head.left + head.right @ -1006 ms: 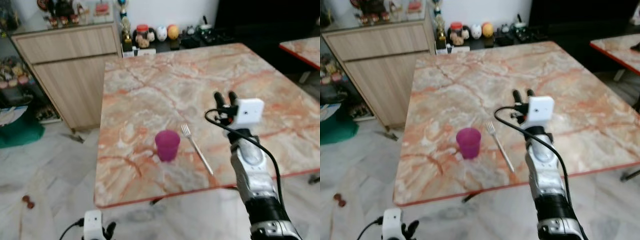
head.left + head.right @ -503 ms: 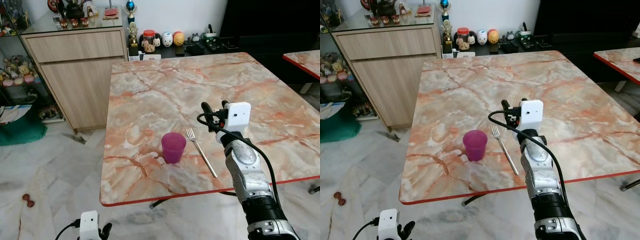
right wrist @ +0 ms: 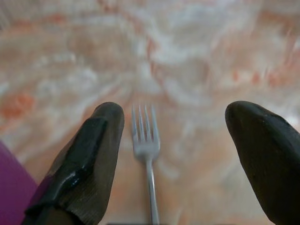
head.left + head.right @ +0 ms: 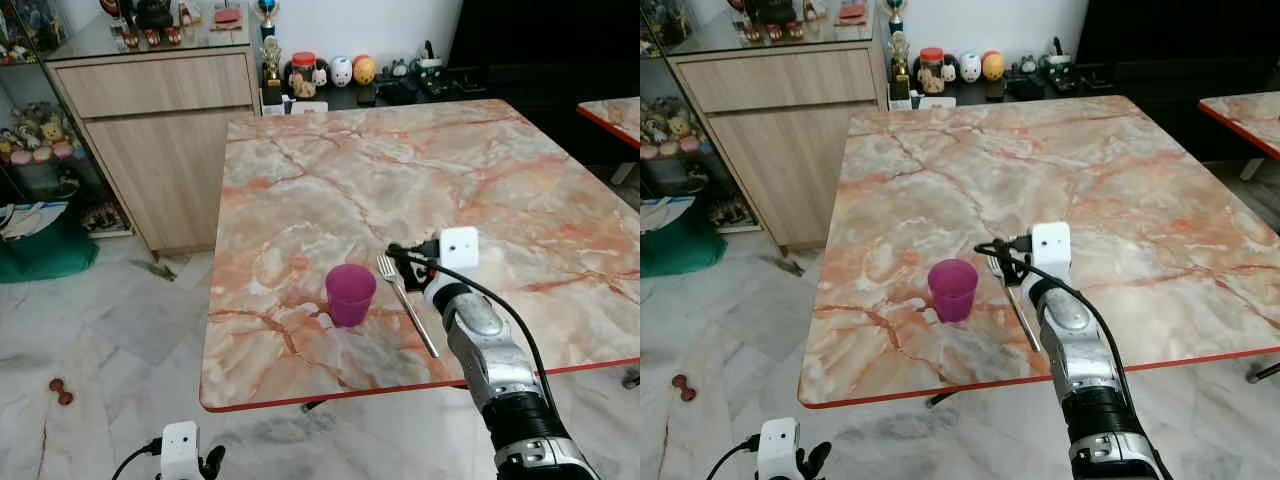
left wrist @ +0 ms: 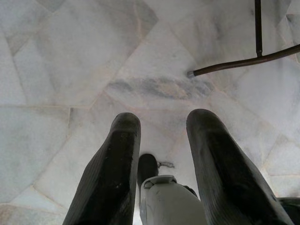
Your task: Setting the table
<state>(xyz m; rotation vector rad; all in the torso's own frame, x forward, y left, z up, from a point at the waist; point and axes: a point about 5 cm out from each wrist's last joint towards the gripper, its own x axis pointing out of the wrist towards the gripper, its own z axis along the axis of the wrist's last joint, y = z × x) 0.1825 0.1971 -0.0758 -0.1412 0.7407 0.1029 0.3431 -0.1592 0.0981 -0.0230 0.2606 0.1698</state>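
Marble tabletop veined in pink and orange (image 4: 330,180) in the left eye view carries a slim silver metal fork (image 4: 407,304) lying flat near the front edge, tines away from the robot, handle toward it, just beside a squat magenta plastic cup (image 4: 350,294); the right gripper (image 4: 396,252) hovers right over the tine end, far nearer than the left gripper (image 4: 215,463), which hangs idle below table height. Left wrist view: left gripper (image 5: 161,140) spread apart over pale floor tiles. Right wrist view: right gripper (image 3: 173,136) wide apart and empty, straddling the fork (image 3: 146,140), whose long axis runs along the fingers rather than across them.
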